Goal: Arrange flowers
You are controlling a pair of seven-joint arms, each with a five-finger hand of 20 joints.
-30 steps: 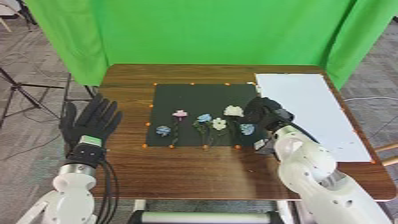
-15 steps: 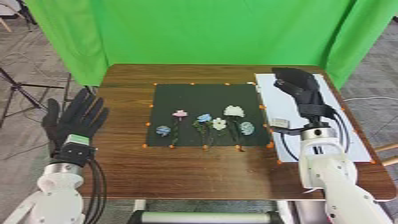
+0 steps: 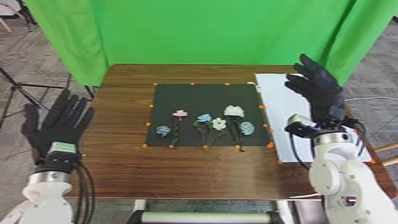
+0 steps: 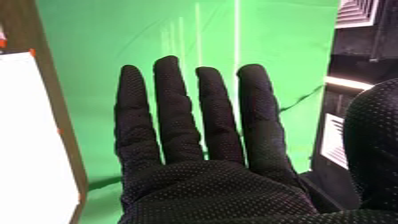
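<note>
My right hand (image 3: 322,94) (image 4: 213,187) is wide and holds nothing, its fingers straight and spread, the thumb standing out to the side. It is raised over the smooth white rectangular sheet (image 3: 277,92) on the right of the brown wooden table (image 3: 182,172).

Beside that sheet, the flowers lie on the near part of the dark rectangular mat (image 3: 200,94). Farthest right are the pale blue rounded bloom (image 3: 248,128) and the large white bloom (image 3: 234,111) with its dark stem. Then come the small white bloom (image 3: 218,124), the light blue bloom (image 3: 204,118), the pink bloom (image 3: 180,113) on a long thin stem and, farthest left, the darker blue bloom (image 3: 163,131).

I judge them light, the stems thin and fairly stiff, the heads soft and easily crushed. I would pinch a stem a little below its head, gently, since a thin stem could roll between my gloved fingertips and neighbouring leaves may catch. The flowers lie flat on the mat, not standing in any container.

Farther off, my left hand (image 3: 55,134) is open beside the table's left edge.
</note>
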